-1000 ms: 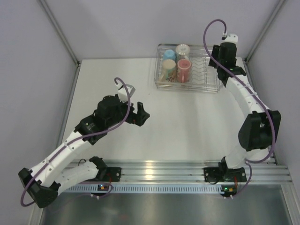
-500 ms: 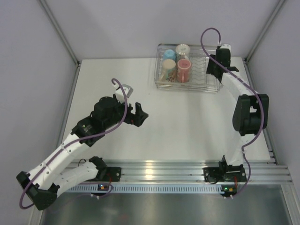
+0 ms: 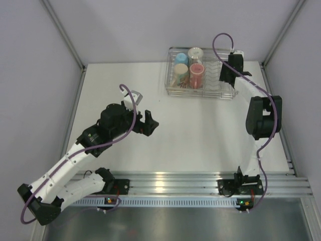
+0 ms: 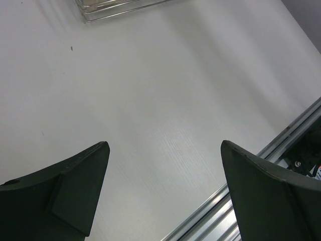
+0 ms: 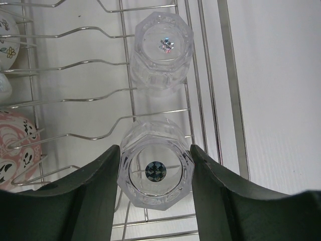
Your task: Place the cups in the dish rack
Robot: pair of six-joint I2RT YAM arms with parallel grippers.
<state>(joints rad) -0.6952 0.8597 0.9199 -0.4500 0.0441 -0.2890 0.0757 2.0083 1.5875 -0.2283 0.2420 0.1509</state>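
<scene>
The right gripper [image 5: 155, 156] has advanced over the slotted half of the dish rack [image 5: 221, 75], clenched on a clear glass [image 5: 155, 173] beside a second glass [image 5: 163, 45]. Release is probably the next step. The left gripper [image 4: 164, 146] stands released, well apart from the dish rack.

A white desk [image 3: 200, 135] is filling the middle of the overhead frame. A wire dish rack [image 3: 210, 95] is sitting directly on it in the upper right, close to the far edge. A silver rail [image 3: 175, 181] is running along the desk's lower edge. In the left wrist view the rack's corner is showing at the top left, and a tiny dark speck [image 4: 71, 48] is lying on the desk near it.
</scene>
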